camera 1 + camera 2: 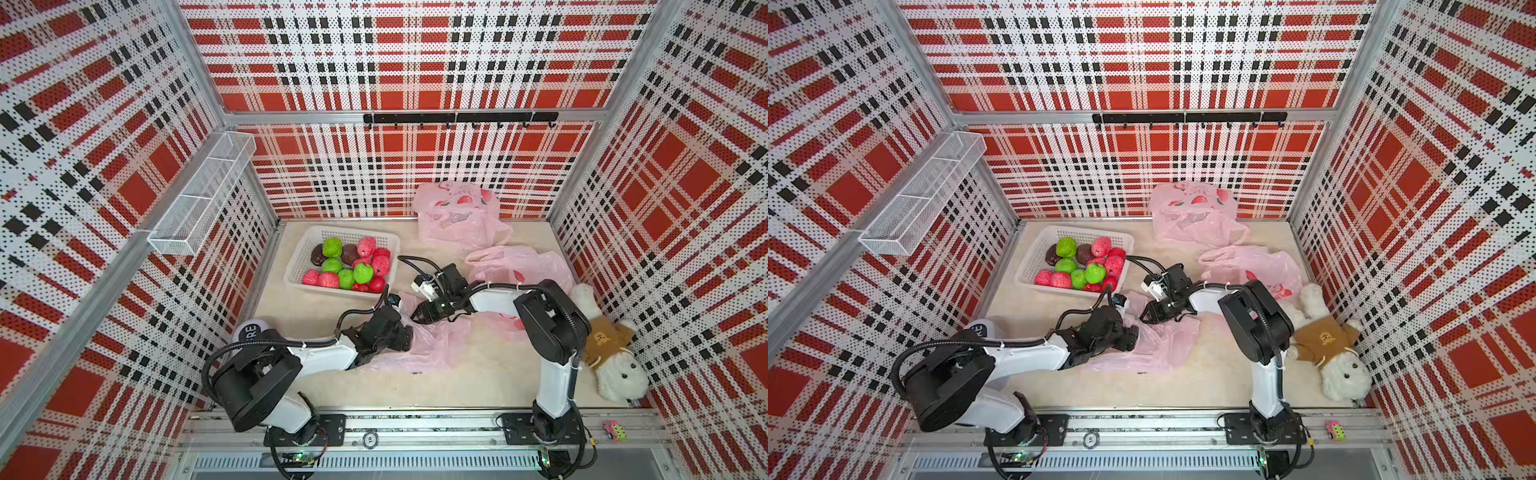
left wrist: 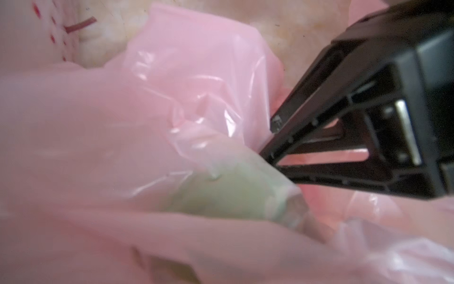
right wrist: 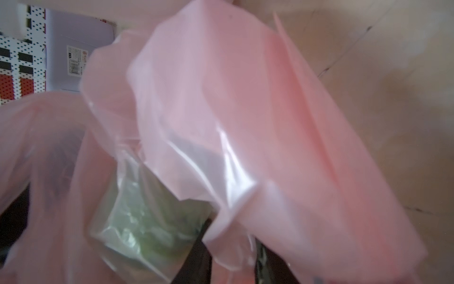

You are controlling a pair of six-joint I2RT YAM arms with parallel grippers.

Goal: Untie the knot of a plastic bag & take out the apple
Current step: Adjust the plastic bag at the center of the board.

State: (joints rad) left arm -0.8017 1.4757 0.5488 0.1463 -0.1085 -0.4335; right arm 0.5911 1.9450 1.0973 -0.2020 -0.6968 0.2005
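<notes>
A pink plastic bag (image 1: 428,345) (image 1: 1158,345) lies crumpled mid-table between both arms. A green apple (image 2: 228,189) (image 3: 147,221) shows through the film in both wrist views. My right gripper (image 1: 415,315) (image 1: 1144,318) (image 2: 267,139) (image 3: 232,231) reaches in from the right. Its fingers (image 3: 196,253) are closing on a fold of the bag just beside the apple. My left gripper (image 1: 409,334) (image 1: 1133,334) rests on the bag's left edge. Its jaws show in the left wrist view, still wide open but closing. I cannot make out the knot.
A white basket (image 1: 299,249) of green, pink, red and brown fruit stands behind the left arm. Two more pink bags (image 1: 457,216) (image 1: 519,266) lie at the back right. A plush dog (image 1: 615,353) lies by the right wall. A wire shelf (image 1: 203,199) juts from the left wall.
</notes>
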